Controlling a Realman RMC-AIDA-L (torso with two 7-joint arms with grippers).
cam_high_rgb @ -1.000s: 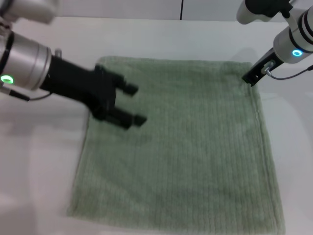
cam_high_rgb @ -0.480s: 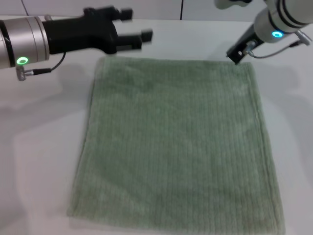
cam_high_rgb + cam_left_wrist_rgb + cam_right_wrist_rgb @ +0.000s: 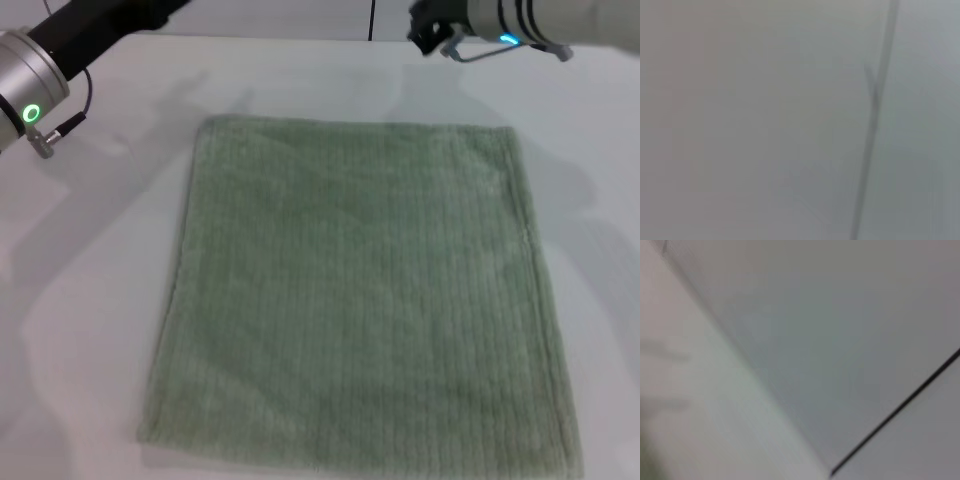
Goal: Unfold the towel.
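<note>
Grippers first. Head view: the left gripper itself lies beyond the upper left edge of the frame; only the left arm (image 3: 40, 70), a silver wrist with a green ring light and a black forearm section, shows there, raised clear of the cloth. The right gripper (image 3: 425, 25) appears at the top of the frame, right of centre, as a dark tip ahead of a silver wrist with a blue light; whether it is spread or pressed together cannot be told, and nothing is seen between its tips. The towel (image 3: 360, 300) occupies the centre and lower part of the frame, spread flat as a single sage-green layer on the white table (image 3: 90, 300), its four edges visible and its far corners near neither arm. No fold is visible, so the unfolding appears complete and the step in hand is judged to be withdrawal. To do this well, both arms should lift away high enough that no finger drags a corner back over the cloth.

Left wrist view: only a pale blurred surface crossed by a thin dark line; neither fingers nor towel appear.

Right wrist view: a pale wall or panel with a dark seam at the lower right; no fingers and no clear view of the towel.
</note>
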